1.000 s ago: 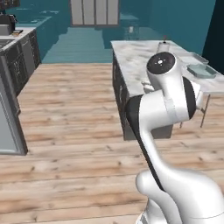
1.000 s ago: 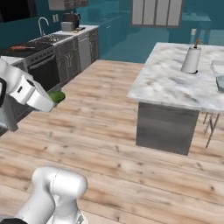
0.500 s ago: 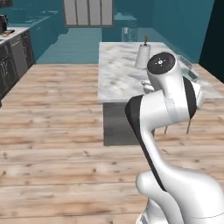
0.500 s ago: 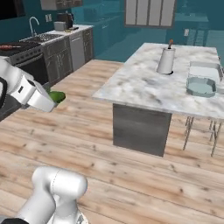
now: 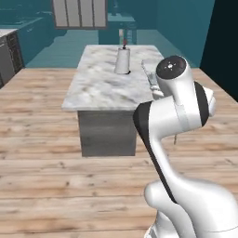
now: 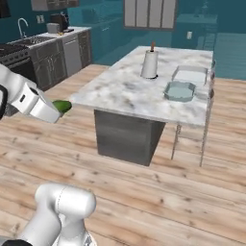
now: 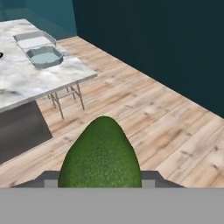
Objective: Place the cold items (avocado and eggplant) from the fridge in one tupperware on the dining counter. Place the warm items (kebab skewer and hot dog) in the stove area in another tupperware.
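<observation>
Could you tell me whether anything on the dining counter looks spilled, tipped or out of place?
Nothing stands out: the two tupperware containers sit flat near the counter edge, and the paper towel roll stands upright.

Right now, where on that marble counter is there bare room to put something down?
The near left and middle of the counter are bare marble, from the front edge up to the paper towel roll. The far right side is crowded: two tupperwares sit close together by the edge above the stool. The gripper holds the avocado off to the left, away from the counter.
</observation>
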